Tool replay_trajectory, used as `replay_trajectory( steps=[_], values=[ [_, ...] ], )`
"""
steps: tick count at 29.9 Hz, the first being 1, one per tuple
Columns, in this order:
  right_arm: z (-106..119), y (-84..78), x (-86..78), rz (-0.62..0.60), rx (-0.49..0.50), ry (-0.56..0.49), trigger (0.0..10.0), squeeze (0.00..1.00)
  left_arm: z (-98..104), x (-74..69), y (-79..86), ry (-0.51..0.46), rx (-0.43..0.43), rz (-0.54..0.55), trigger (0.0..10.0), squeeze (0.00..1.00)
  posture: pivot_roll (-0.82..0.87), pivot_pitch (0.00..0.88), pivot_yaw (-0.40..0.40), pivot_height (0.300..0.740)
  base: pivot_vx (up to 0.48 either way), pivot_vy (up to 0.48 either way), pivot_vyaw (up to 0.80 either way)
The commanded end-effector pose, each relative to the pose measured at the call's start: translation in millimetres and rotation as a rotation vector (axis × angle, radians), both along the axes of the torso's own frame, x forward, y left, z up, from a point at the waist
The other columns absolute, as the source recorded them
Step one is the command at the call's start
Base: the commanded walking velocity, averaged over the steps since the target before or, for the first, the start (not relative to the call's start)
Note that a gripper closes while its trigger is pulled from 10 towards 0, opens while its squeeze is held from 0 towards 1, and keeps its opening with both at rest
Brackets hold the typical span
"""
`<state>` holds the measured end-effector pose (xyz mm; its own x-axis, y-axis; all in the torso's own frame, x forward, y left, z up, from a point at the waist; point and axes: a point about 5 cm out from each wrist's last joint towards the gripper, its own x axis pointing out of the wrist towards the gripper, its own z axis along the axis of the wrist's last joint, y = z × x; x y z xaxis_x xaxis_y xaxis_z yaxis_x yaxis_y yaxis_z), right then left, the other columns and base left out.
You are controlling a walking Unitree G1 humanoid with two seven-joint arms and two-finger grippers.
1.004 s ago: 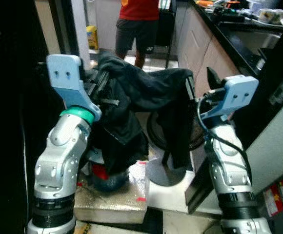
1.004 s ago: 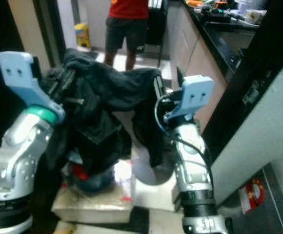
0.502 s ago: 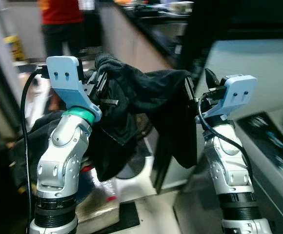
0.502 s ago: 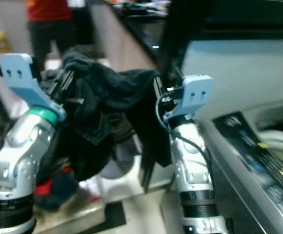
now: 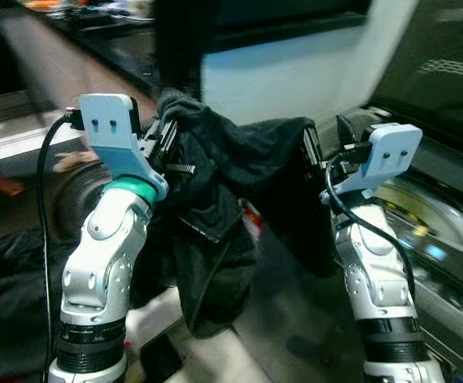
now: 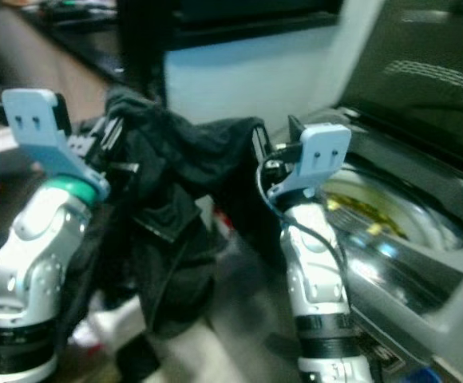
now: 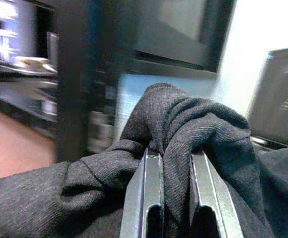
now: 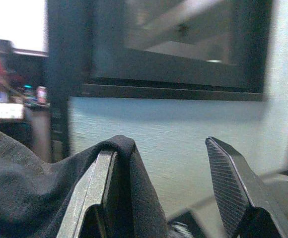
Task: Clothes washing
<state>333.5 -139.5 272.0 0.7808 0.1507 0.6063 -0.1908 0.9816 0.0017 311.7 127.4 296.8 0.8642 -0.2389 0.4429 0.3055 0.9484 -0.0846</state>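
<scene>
A dark grey garment hangs bunched between my two raised arms, its lower part dangling toward the floor. My left gripper is shut on a fold of the garment. My right gripper stands open, and the garment's edge drapes over one of its fingers; the other finger is bare. To my right stands a washing machine with its drum exposed and its dark lid raised. The eye views are blurred.
A pale panel lies straight ahead behind the garment. A dark counter runs along the far left. Dark cloth lies on the floor to my left, and a person's foot shows beyond it.
The whole view has swung to the right: the person and counter slid off to the left and the washing machine came into view. Both arms hold the garment and have swung along with the view.
</scene>
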Motion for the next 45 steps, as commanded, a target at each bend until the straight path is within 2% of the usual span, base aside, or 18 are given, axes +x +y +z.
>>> replay_trajectory(
  steps=[1, 38, 45],
  values=[
    [2.7, -3.7, -2.3, -0.008, 0.017, -0.01, 10.0, 0.0, 0.7, -0.8, 0.0, -0.007, 0.006, 0.005, 10.0, 0.0, 0.03, 0.0, -0.004, 0.74, 0.0, 0.0, -0.8],
    [2.1, -3.1, -1.2, 0.0, 0.016, 0.009, 10.0, 0.0, 0.0, 0.7, 0.0, 0.001, 0.003, 0.015, 10.0, 0.0, 0.04, 0.0, -0.008, 0.74, 0.0, 0.0, -0.8],
    [1.1, -4.7, -0.8, -0.015, 0.016, 0.017, 10.0, 0.0, -0.4, 1.2, 1.0, 0.01, -0.011, 0.017, 10.0, 0.0, 0.04, 0.0, -0.009, 0.74, 0.0, 0.48, -0.69]
  ],
)
